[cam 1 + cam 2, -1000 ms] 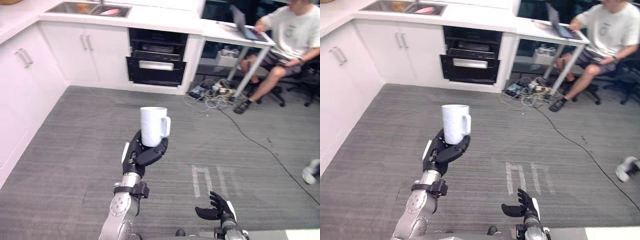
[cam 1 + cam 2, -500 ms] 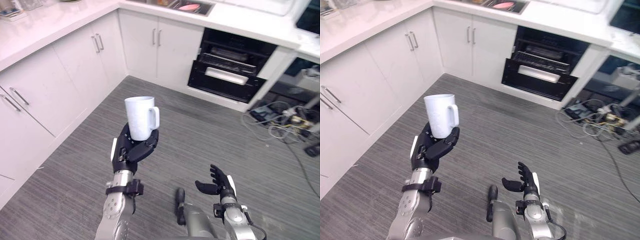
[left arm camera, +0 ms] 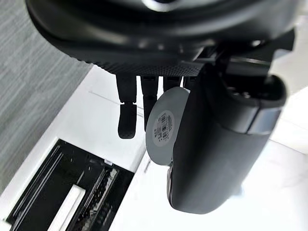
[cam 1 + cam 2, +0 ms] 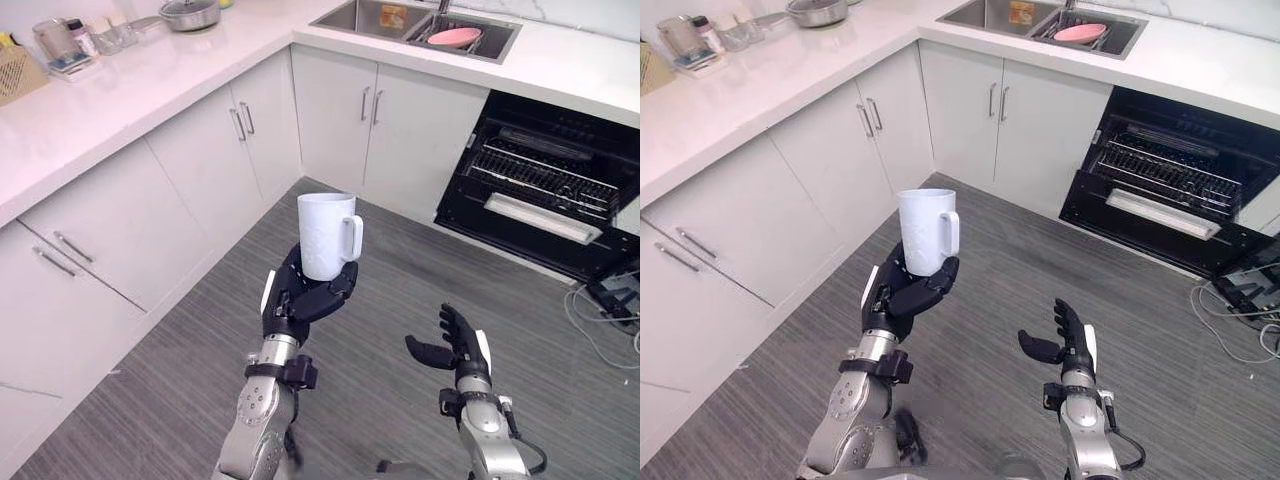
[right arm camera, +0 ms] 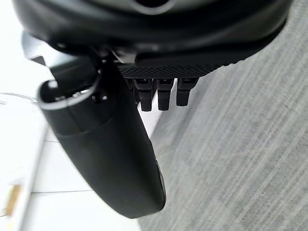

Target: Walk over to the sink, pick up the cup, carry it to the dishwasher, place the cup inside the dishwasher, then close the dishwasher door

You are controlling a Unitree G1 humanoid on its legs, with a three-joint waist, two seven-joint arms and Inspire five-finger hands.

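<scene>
Left hand [image 4: 300, 300], raised above the grey wood-grain floor [image 4: 180, 380], with its fingers and thumb wrapped round the lower part of the tall white ceramic cup [image 4: 328, 235]. The cup is upright, handle toward the robot's right. Its base is hidden in the head views; the left wrist view shows a stickered underside. Right hand [image 4: 455, 350], lower down, is slack-fingered and holds nothing. Beyond them is the black dishwasher [image 4: 545, 185], racks exposed, its right side cut off. The stainless steel sink [image 4: 385, 25] holds a pink dish [image 4: 453, 37], and its far rim is cropped.
</scene>
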